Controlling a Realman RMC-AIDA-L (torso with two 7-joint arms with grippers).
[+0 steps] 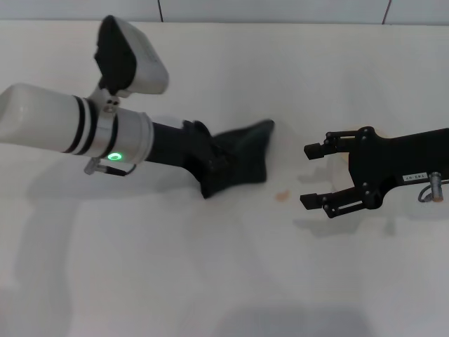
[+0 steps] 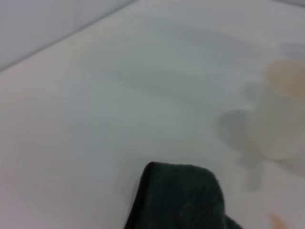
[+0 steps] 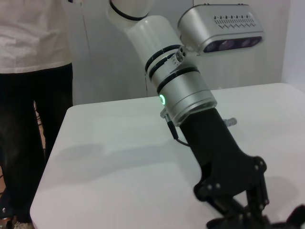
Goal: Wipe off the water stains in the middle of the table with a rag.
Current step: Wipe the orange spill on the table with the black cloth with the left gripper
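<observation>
The white desk (image 1: 210,281) fills nearly all of the head view, with a tiled wall edge along its far side. In the right wrist view a person in a white shirt and dark trousers (image 3: 28,95) stands beside the desk's far corner. The left arm reaches in from the left, and the left gripper (image 1: 214,165) is pressed down into the rag (image 1: 242,158), its fingers buried in the dark cloth, nearly closed and gripping it. The rag lies crumpled on the desk near the middle, one corner pointing toward the right arm. The right gripper (image 1: 312,175) hovers to the right of the rag, jaws wide apart and holding nothing. Between the rag and the right gripper sits the water stains (image 1: 282,196), a small orange-brown blotch on the desk, just beside the rag's lower edge and not covered by it.
</observation>
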